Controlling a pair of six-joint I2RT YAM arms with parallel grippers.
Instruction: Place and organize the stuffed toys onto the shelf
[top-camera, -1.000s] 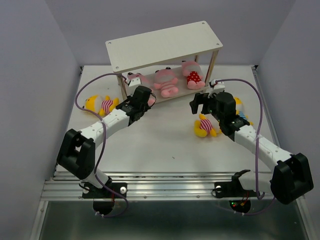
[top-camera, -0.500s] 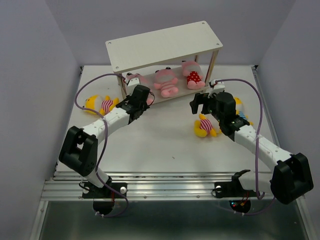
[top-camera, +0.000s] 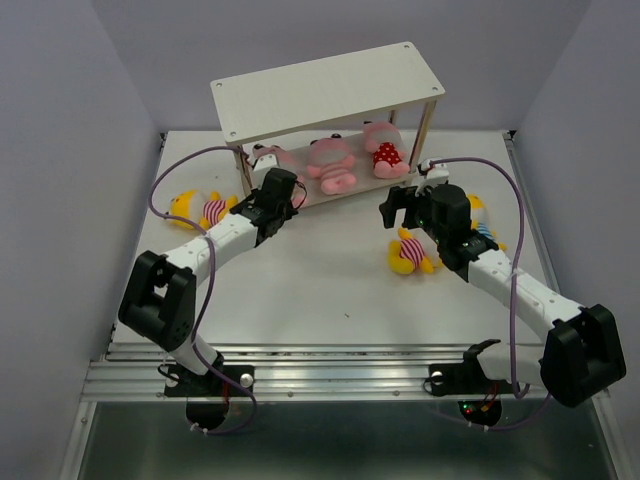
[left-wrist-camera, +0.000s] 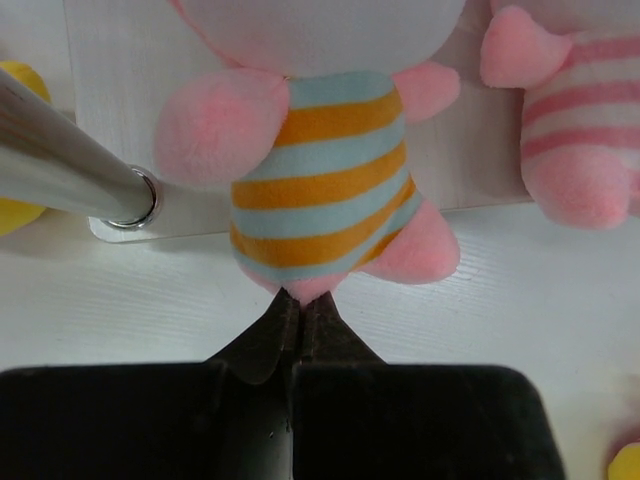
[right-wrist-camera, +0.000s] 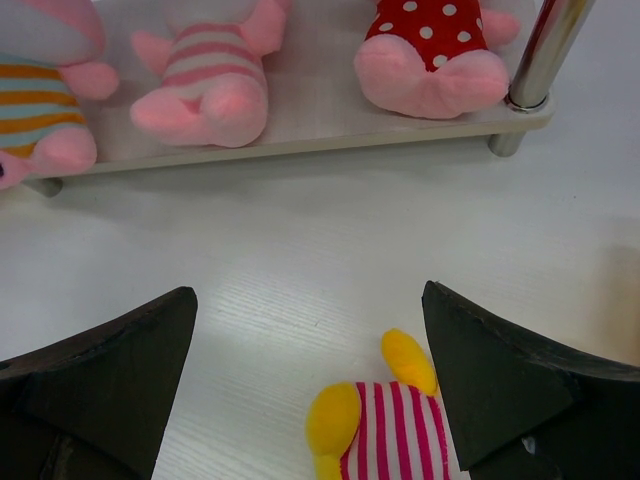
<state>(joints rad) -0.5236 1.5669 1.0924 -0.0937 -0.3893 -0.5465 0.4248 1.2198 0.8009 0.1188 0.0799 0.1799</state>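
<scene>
My left gripper (left-wrist-camera: 297, 302), pressed together, touches pink orange-striped plush toy (left-wrist-camera: 320, 190) bottom, likely seating it on off-white shelf (left-wrist-camera: 115, 70); right gripper (right-wrist-camera: 307, 300) spread over yellow striped plush (right-wrist-camera: 385, 435), next.

The white table (top-camera: 330, 290) carries the shelf (top-camera: 330, 85), standing on its legs just ahead of both grippers. A first yellow toy (top-camera: 200, 208) lies left of the left gripper (left-wrist-camera: 298, 300), a second yellow toy (right-wrist-camera: 375, 435) directly below the right gripper (right-wrist-camera: 308, 300), and a third yellow toy (top-camera: 482, 230), half hidden, to its right
</scene>
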